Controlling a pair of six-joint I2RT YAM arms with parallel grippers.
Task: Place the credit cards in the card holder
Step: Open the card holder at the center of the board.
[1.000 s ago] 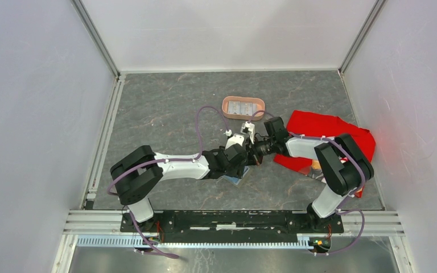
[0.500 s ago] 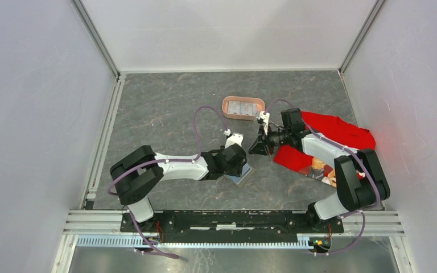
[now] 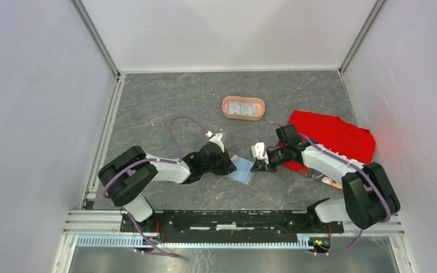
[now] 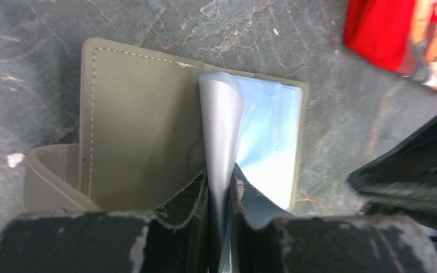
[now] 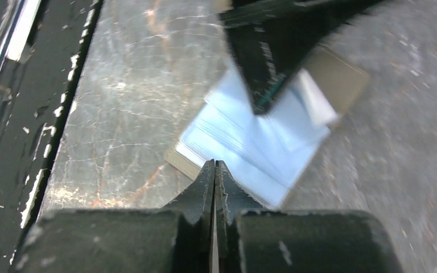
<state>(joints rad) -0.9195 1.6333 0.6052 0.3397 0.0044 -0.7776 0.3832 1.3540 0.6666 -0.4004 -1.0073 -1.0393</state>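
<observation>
The card holder (image 3: 243,170) lies open on the table, olive-grey outside (image 4: 142,131) with pale blue clear pockets (image 5: 262,153). My left gripper (image 3: 226,163) is at its left side, jaws shut (image 4: 221,182) on a thin silvery-grey leaf (image 4: 222,125) that stands up from the middle fold. I cannot tell whether that leaf is a card or a pocket panel. My right gripper (image 3: 260,166) hovers at the holder's right edge, shut (image 5: 214,165), with nothing showing between its fingers. Silvery credit cards (image 3: 242,107) lie in the pink tray.
The pink oval tray (image 3: 225,108) sits behind the holder. A red cloth (image 3: 336,133) with a printed packet lies at the right, under my right arm. Side walls and a metal rail at the near edge bound the table.
The left gripper has closed on the leaf, and the holder now lies open. The right gripper has moved to the holder's right edge.
</observation>
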